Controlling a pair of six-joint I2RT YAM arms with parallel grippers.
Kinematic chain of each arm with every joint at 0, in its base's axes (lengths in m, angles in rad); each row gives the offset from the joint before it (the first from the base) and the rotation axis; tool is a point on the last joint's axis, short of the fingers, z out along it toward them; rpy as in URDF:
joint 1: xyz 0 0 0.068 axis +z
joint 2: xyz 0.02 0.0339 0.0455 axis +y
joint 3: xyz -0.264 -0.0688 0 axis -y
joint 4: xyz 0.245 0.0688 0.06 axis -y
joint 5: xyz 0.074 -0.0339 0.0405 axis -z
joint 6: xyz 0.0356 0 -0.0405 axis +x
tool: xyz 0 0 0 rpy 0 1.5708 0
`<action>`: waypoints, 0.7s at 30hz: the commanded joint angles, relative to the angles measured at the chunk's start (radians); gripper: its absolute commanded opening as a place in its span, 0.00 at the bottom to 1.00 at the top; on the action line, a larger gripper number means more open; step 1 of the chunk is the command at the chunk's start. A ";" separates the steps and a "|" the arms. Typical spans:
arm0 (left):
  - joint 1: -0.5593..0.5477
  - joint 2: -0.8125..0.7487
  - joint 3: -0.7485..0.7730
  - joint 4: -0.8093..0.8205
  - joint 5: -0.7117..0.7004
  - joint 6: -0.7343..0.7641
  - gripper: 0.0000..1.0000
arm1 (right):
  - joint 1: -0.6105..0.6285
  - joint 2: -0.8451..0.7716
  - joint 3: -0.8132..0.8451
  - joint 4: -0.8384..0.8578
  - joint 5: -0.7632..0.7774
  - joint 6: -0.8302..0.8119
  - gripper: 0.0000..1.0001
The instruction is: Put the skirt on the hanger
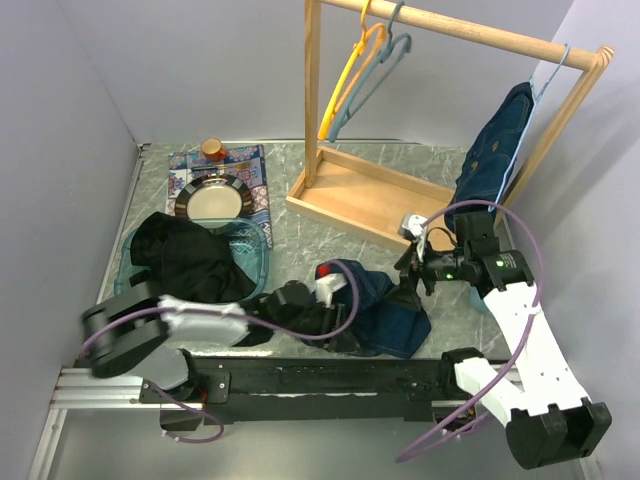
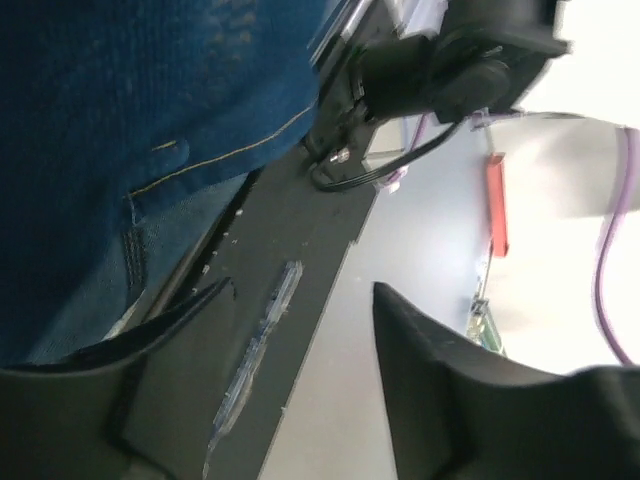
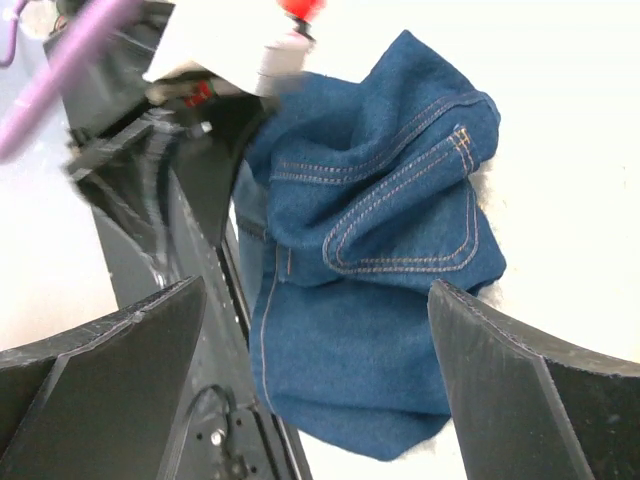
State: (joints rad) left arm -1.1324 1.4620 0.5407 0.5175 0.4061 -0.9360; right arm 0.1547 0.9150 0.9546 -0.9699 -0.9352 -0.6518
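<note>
The skirt (image 3: pixel 390 250) lies dead ahead, between the spread fingers of my right gripper (image 3: pixel 315 290). My left gripper (image 2: pixel 300 290), likewise spread, has it alongside.

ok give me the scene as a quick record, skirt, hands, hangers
skirt: denim, crumpled on the table, not on a hanger
left hand: open, at the skirt's edge
right hand: open, over the skirt
free hangers: yellow hanger, grey hanger, both on the rack
also on rack: denim garment, hung
bin: black clothes inside
</note>
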 commanded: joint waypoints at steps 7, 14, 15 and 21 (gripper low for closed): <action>0.032 -0.618 0.074 -0.576 -0.403 0.267 0.88 | 0.232 0.111 0.074 0.273 0.242 0.308 0.99; 0.052 -0.862 -0.074 -0.617 -0.612 0.129 0.97 | 0.428 0.349 0.229 0.273 0.464 0.382 0.99; 0.051 -0.877 -0.091 -0.610 -0.616 0.108 0.98 | 0.456 0.376 0.242 0.272 0.505 0.395 0.98; 0.054 -0.922 -0.203 -0.551 -0.632 0.023 0.98 | 0.523 0.565 0.309 0.270 0.587 0.414 0.92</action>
State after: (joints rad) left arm -1.0821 0.5568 0.3679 -0.0551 -0.1791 -0.8425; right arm 0.6464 1.4029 1.2049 -0.7174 -0.4530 -0.2745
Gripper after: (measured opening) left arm 0.978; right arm 0.952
